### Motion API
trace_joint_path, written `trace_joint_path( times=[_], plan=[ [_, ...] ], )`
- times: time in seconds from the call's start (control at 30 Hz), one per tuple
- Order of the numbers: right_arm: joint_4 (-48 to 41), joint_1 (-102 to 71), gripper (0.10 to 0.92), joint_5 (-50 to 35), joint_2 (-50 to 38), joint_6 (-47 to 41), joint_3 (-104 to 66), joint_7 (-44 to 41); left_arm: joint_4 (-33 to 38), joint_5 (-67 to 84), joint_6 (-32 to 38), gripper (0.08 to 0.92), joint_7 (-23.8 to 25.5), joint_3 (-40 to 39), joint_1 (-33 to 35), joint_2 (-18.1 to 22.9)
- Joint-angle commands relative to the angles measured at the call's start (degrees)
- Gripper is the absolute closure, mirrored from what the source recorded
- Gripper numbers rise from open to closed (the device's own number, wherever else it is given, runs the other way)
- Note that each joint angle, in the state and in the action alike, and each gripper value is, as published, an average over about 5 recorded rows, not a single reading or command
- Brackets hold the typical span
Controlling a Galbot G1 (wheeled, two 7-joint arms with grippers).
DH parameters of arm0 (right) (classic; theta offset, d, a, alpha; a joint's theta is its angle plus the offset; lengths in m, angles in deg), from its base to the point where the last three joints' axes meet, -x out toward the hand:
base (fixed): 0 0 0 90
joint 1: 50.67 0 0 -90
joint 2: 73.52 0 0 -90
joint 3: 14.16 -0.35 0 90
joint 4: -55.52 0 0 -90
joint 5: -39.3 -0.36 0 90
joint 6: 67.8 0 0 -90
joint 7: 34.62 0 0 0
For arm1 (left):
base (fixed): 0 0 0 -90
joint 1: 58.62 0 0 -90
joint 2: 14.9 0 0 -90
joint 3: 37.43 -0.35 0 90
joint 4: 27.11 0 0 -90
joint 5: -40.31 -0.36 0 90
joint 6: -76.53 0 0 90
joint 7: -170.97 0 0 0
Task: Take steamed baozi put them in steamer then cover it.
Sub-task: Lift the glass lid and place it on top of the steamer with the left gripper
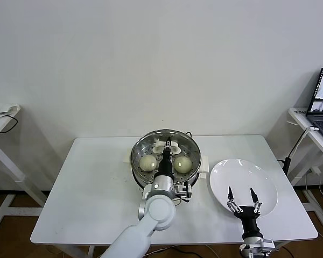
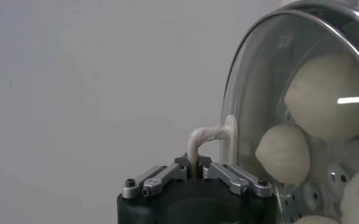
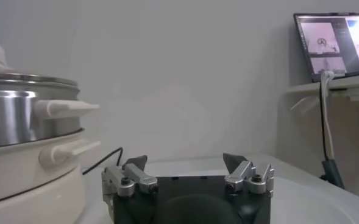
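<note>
Seating the cover (image 1: 162, 153) on the steamer (image 1: 137, 174) with the left gripper (image 1: 166, 147).

Its jaws are pinched on the lid's white handle (image 2: 206, 137); the glass sits just beyond them, over the pot, and the baozi (image 2: 283, 153) lie under it, past the jaws. To finish well, I judge the rim should rest level all round before the jaws let go. The right gripper (image 1: 243, 198) waits with jaws spread above the empty white plate (image 1: 220, 174) on the worktop (image 1: 91, 188).
</note>
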Motion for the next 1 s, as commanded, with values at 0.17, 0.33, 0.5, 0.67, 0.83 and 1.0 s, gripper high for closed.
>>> trace_joint_path(
  times=[0.17,0.33,0.5,0.67,0.83,1.0],
  plan=[
    [-0.03,0.03,0.203,0.25,-0.05,0.1,0.16,-0.04,0.36,0.04,0.27,0.812,-0.1,0.6,0.87,-0.38],
    [-0.12,0.09,0.203,0.38,-0.03,0.17,0.2,-0.04,0.06,-0.01,0.51,0.812,-0.36,0.82,0.95,-0.16],
    [-0.41,0.16,0.203,0.52,-0.07,0.38,0.2,-0.04,0.11,-0.1,0.57,0.812,-0.55,0.58,1.28,0.47],
    [-0.44,0.21,0.203,0.55,-0.06,0.42,0.18,-0.09,-0.4,-0.77,1.35,0.812,-0.67,0.77,1.38,0.79],
    [-0.43,0.18,0.203,0.51,-0.16,0.45,0.1,-0.09,-0.22,-1.27,2.13,0.812,-0.69,1.17,1.57,0.59],
    [-0.47,0.25,0.203,0.52,-0.17,0.44,0.18,-0.09,1.55,-1.36,2.2,0.781,-0.95,1.09,2.42,-0.07]
  ],
)
